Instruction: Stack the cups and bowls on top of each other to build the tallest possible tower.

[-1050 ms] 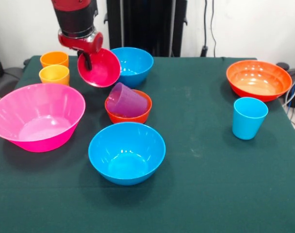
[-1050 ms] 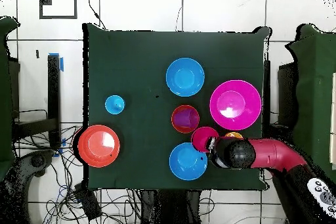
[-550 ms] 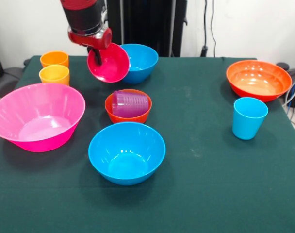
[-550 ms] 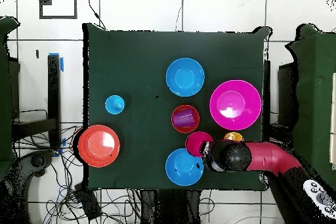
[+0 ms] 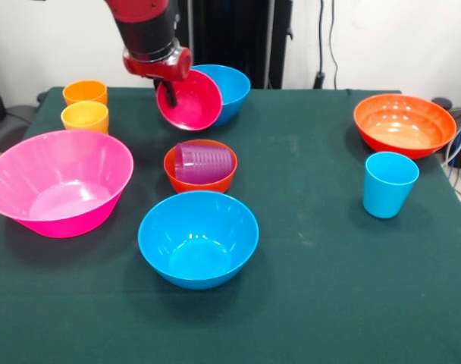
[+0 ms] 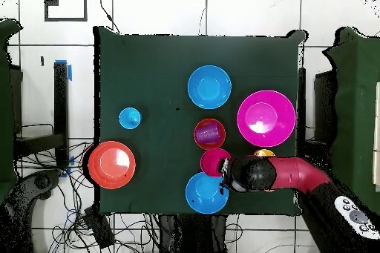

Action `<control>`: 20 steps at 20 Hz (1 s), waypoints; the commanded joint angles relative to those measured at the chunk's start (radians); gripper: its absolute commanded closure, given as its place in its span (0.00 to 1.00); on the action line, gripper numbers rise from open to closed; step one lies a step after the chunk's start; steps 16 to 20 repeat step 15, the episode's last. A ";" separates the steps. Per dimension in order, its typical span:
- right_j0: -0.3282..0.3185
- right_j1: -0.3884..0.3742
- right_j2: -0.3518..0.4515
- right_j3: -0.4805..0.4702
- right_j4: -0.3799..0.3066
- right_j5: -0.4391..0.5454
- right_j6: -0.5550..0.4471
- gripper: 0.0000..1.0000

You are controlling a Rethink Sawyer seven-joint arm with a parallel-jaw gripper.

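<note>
Bench (image 5: pixel 329 303) — dark green cloth top, filling most of the front view and the centre of the overhead view.

Arm (image 5: pixel 147 26) — red and black, entering at the upper left of the front view; in the overhead view it comes in from the lower right.

Large pink bowl (image 5: pixel 58 182) — upright, left edge of the front view.

Blue bowl (image 5: pixel 198 238) — upright, lower centre of the front view.

Second blue bowl (image 5: pixel 230 87) — top centre, partly hidden behind the lifted magenta-red bowl.

Wide orange-red bowl (image 5: pixel 404 124) — upper right, close to the bench edge.

Magenta-red bowl (image 5: pixel 191 101) — held off the bench, tilted with its opening toward the camera, just in front of the second blue bowl.

Gripper (image 5: pixel 170 92) — jaws closed on the rim of the magenta-red bowl, at that bowl's upper left.

Small orange bowl (image 5: pixel 202 179) — centre, between the lifted bowl and the near blue bowl.

Purple cup (image 5: pixel 204 164) — lying on its side inside the small orange bowl.

Light blue cup (image 5: pixel 389 184) — upright, right side, just below the orange-red bowl.

Yellow cup (image 5: pixel 85 117) — upright, upper left.

Orange cup (image 5: pixel 85 92) — upright, just above the yellow cup.
</note>
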 commanded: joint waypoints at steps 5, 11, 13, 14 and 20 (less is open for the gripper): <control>0.043 -0.125 0.116 0.108 0.080 0.080 -0.112 1.00; 0.060 -0.102 0.091 0.147 0.085 0.038 -0.051 1.00; 0.091 -0.046 0.069 0.184 0.086 -0.029 0.018 1.00; 0.115 -0.013 0.057 0.199 0.083 -0.086 0.061 1.00; 0.135 0.010 0.049 0.211 0.084 -0.132 0.095 1.00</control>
